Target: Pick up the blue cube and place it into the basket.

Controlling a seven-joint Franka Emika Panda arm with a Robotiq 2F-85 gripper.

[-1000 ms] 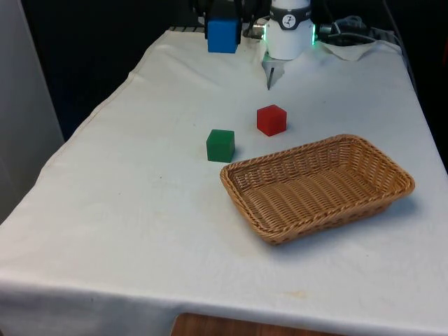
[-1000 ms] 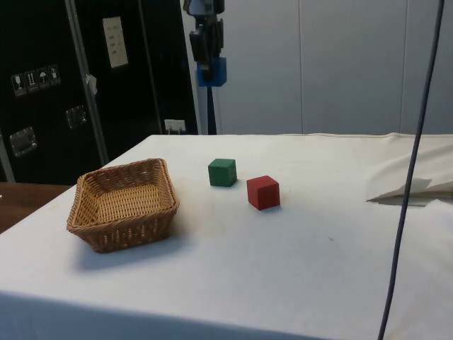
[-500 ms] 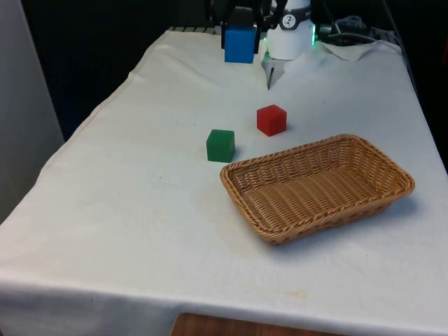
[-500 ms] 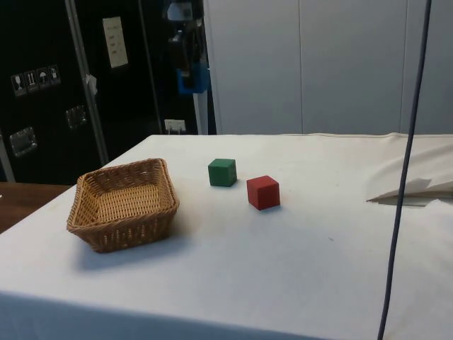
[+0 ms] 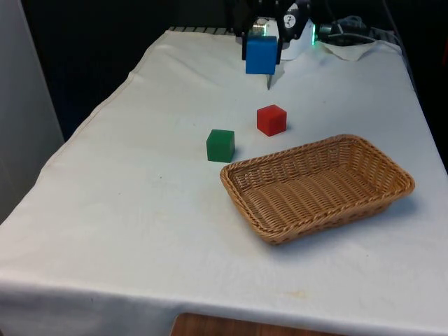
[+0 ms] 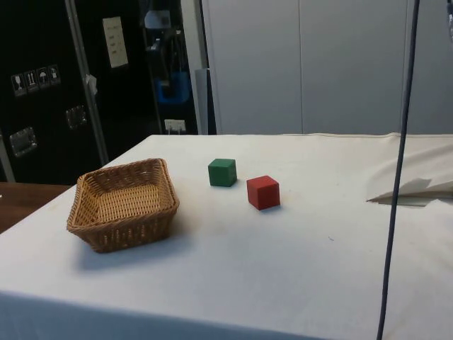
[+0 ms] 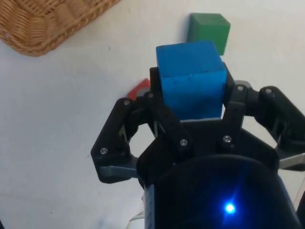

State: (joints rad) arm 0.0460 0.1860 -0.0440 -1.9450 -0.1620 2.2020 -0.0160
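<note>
a: high above the table's far end, what does the gripper (image 5: 262, 43) carry?
b: the blue cube (image 5: 261, 54). the fingers are clamped on two opposite faces of it, and it hangs well clear of the white cloth (image 5: 140, 210). in the side view the blue cube (image 6: 172, 90) sits against the dark cabinets, higher than everything on the table.
a: position of the basket (image 5: 318, 187)?
b: on the cloth toward the front view's right, nearer the camera than the cubes. the held cube is well apart from it.
a: other items?
b: a red cube (image 5: 271, 120) and a green cube (image 5: 220, 145) rest on the cloth between gripper and basket, near each other but not touching. the wrist view shows the green cube (image 7: 208, 29), a sliver of the red cube (image 7: 138, 88) and a basket (image 7: 45, 21) corner beyond the blue cube (image 7: 190, 78).
</note>
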